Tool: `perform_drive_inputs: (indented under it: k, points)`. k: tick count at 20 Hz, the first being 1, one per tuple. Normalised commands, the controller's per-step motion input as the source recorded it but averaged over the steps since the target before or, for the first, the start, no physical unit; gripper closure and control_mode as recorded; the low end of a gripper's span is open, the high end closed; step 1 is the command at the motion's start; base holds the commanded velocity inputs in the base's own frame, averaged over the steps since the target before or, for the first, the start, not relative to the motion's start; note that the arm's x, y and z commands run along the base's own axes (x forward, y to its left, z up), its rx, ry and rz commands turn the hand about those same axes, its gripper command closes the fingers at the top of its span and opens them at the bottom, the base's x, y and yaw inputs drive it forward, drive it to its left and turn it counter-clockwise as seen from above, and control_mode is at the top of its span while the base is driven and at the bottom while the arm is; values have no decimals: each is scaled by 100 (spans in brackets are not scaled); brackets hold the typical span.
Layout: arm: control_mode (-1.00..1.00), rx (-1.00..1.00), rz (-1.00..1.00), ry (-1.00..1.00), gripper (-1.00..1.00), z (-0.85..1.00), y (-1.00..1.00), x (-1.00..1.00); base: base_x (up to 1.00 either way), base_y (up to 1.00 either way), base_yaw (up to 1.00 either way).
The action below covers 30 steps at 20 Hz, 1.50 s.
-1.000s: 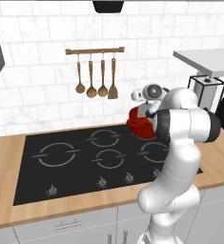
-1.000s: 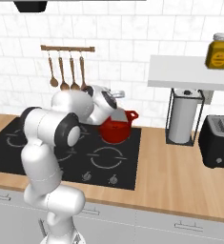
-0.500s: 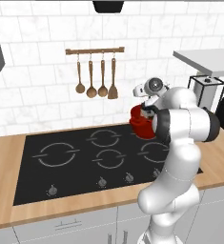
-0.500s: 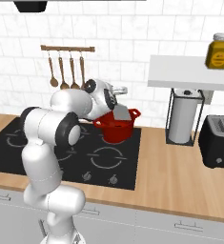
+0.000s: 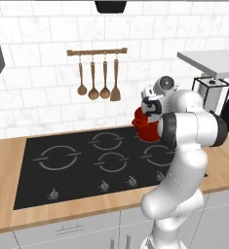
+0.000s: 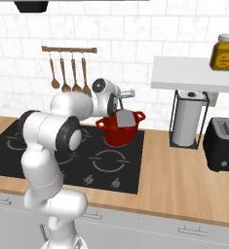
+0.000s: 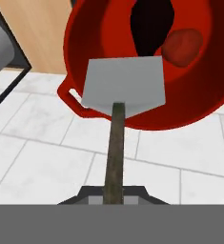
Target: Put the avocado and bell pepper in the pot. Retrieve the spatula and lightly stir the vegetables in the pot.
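Note:
My gripper point(image 6: 119, 101) is shut on the thin dark handle of the spatula point(image 6: 125, 118); it is also in the left base view point(image 5: 152, 103). In the hand view the spatula's light-grey blade point(image 7: 124, 85) hangs over the near rim of the red pot point(image 7: 99, 28), with my fingertips point(image 7: 113, 196) closed at the handle's base. Inside the pot lie the red bell pepper point(image 7: 182, 46) and the dark avocado point(image 7: 149, 24). The pot point(image 6: 120, 135) stands on the back right burner of the cooktop point(image 5: 86, 163), partly hidden by my arm in the left base view point(image 5: 146, 129).
Wooden spoons and a wooden spatula hang on a wall rail point(image 5: 97, 82) behind the cooktop. To the right stand a paper towel holder point(image 6: 188, 119) and a black toaster point(image 6: 223, 143), under a shelf with a jar point(image 6: 224, 51).
The hand has turned and shifted slightly right with the spatula. The blade now shows plainly over the pot's opening in the right base view.

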Motion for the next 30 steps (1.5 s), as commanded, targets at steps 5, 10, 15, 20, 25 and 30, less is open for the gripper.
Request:
perform_drive_inputs:
  k: [5, 10, 15, 20, 25, 30]
  points:
    - [-100, 9, 0, -12, 100, 0, -4, -12, 0, 0, 0]
    - [-100, 9, 0, -10, 100, -9, 1, 0, 0, 0, 0]
    - [-100, 3, 0, 3, 100, -5, 5, 0, 0, 0, 0]
    - [-100, 2, 4, 7, 100, 0, -1, 0, 0, 0, 0]
    - [-100, 4, 11, 4, 100, 0, 6, 7, 0, 0, 0]
    - [-100, 1, 5, 11, 100, -3, 0, 0, 0, 0, 0]
